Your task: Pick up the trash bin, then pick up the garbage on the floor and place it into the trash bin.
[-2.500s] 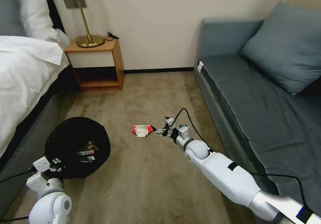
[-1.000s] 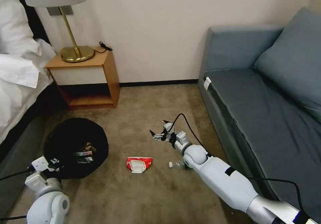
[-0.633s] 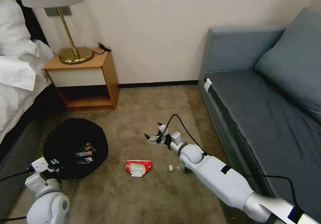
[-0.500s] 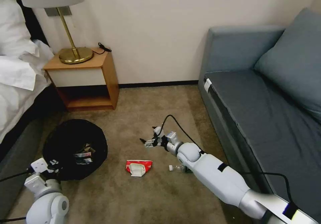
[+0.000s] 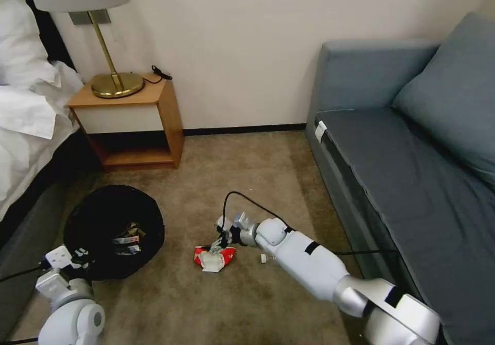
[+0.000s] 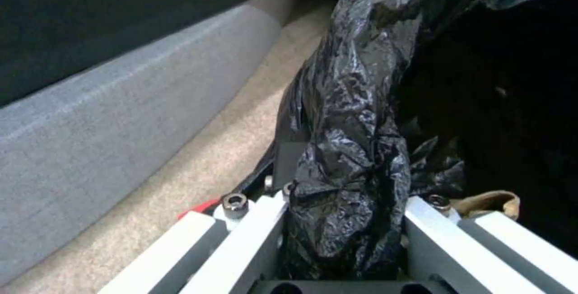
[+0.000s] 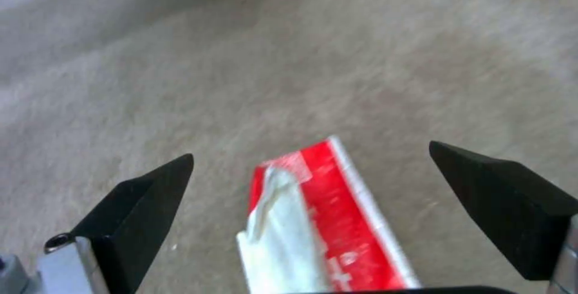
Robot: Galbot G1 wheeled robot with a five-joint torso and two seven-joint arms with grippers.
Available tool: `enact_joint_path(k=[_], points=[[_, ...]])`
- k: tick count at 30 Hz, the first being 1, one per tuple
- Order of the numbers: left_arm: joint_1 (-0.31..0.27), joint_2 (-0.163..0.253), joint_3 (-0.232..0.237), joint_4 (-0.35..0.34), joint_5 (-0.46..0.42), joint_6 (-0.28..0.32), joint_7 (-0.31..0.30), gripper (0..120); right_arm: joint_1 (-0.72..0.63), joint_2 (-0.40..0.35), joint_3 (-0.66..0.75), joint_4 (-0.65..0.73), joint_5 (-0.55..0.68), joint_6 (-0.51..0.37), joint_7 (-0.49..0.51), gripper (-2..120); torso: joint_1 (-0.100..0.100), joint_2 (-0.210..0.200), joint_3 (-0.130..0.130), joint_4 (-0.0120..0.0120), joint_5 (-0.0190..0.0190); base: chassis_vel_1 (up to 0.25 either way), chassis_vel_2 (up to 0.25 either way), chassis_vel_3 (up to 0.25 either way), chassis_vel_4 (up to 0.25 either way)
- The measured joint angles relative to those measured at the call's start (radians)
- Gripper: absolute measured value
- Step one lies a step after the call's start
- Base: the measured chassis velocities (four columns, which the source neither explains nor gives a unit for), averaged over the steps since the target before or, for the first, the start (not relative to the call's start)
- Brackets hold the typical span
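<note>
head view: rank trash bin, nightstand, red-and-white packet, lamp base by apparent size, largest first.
1. nightstand
2. trash bin, close to the nightstand in apparent size and nearer the camera, so that order is unsure
3. lamp base
4. red-and-white packet, partly under the right gripper

Both arms are glossy white, built of rounded segments with ball-shaped joints. The right arm (image 5: 309,265) carries black bands, a silver collar near its elbow and a black cable looping from the wrist. The right end effector (image 7: 313,185) has black wedge-shaped fingertips (image 7: 142,194) on silver mounts. The left end effector (image 6: 343,240) shows white bars fixed with dark socket-head screws (image 6: 235,202).
</note>
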Motion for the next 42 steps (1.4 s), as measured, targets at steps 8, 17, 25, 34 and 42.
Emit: enact_joint_path(k=[8,17,25,34,42], points=[[0.011,-0.021,0.001,-0.004,0.013,-0.006,0.000,1,-0.001,0.061,0.044,-0.128,-0.118,0.064,-0.001,100,0.000,0.000,0.000,0.0000,0.0000,0.000,0.000,0.000,0.000],[0.018,-0.033,0.004,-0.005,0.019,-0.017,0.001,1,-0.017,0.078,0.091,-0.213,-0.187,0.138,0.040,99,0.000,0.000,0.000,-0.0001,0.0001,0.000,0.000,0.000,0.000],[0.022,-0.041,0.011,0.007,0.034,-0.042,0.010,1,-0.022,0.076,0.138,-0.270,-0.226,0.192,0.080,72,0.000,0.000,0.000,-0.0001,0.0002,0.000,0.000,0.000,0.000],[0.015,-0.038,0.012,0.014,0.035,-0.042,0.011,1,-0.023,0.075,0.140,-0.264,-0.224,0.201,0.080,40,0.000,0.000,0.000,-0.0001,0.0001,0.000,0.000,0.000,0.000],[0.013,-0.035,0.012,0.028,0.034,-0.042,0.012,1,-0.026,0.075,0.142,-0.259,-0.219,0.208,0.078,12,0.000,0.000,0.000,-0.0001,0.0001,0.000,0.000,0.000,0.000]])
